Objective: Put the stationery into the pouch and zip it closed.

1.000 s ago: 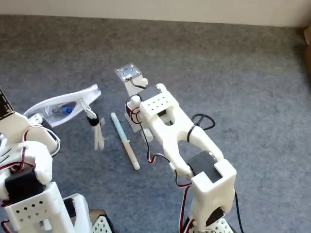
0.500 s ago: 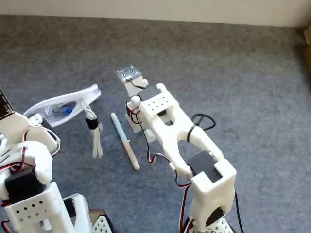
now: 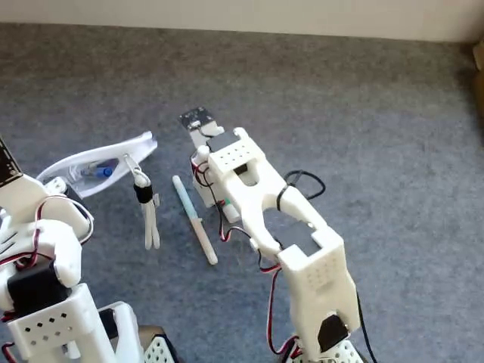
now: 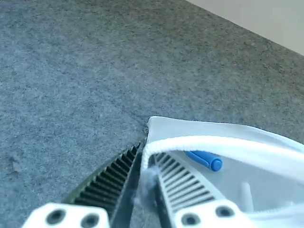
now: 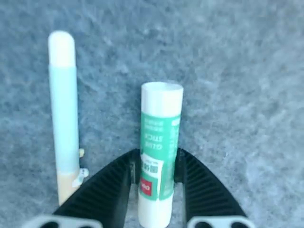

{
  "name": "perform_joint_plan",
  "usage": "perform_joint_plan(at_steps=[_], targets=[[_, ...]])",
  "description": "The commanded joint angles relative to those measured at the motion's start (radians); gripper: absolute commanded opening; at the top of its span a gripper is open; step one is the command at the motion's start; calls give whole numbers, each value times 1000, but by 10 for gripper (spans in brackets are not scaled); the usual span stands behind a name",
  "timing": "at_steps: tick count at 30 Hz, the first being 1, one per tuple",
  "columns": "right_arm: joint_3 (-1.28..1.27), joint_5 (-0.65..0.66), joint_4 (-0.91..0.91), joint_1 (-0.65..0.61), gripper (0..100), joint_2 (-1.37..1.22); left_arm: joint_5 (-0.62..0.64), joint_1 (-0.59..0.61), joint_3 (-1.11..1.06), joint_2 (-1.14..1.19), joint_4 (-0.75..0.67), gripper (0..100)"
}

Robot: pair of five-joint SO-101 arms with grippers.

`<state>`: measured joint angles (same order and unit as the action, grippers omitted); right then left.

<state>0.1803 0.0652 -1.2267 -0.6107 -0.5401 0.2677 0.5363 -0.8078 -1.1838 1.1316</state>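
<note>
A translucent white pouch (image 3: 98,168) lies open at the left, with a blue pen (image 3: 103,172) inside. My left gripper (image 4: 145,161) is shut on the pouch's near edge (image 4: 190,142), and the blue pen (image 4: 204,159) shows just beyond its fingers. The zipper pull's black strap and white tassels (image 3: 149,212) trail toward the middle. A light-blue and cream pen (image 3: 193,219) lies on the carpet beside my right arm (image 3: 234,162). My right gripper (image 5: 156,159) is partly open around a white and green glue stick (image 5: 160,118), which lies parallel to the pen (image 5: 64,104).
Grey carpet (image 3: 363,113) covers the whole work surface, with a pale wall strip (image 3: 302,15) along the far edge. A black cable loop (image 3: 306,185) hangs off the right arm. The left arm's base (image 3: 45,302) stands at the near left.
The right arm has swung a little left and farther out, its upper links shifting left. The zipper tassels have drifted slightly nearer. The pouch and the left arm have stayed put.
</note>
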Motion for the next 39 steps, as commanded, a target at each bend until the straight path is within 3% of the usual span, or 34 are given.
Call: perform_joint_plan(at_steps=[1,5,17,22,26,39], targets=[[71,12,-24,8,104,-15,6,19,51,10,-29,11],[101,14,-24,8,2,-21,6,19,51,10,-29,11],[312,14,-291,8,5,-21,6,12,51,8,-26,11],[386,14,-374,8,5,-21,-9,-71,53,8,-26,11],[440,14,-423,8,5,-21,-52,-131,53,8,-25,11],[529,6,-530,10,5,-19,-54,-137,51,8,-25,11]])
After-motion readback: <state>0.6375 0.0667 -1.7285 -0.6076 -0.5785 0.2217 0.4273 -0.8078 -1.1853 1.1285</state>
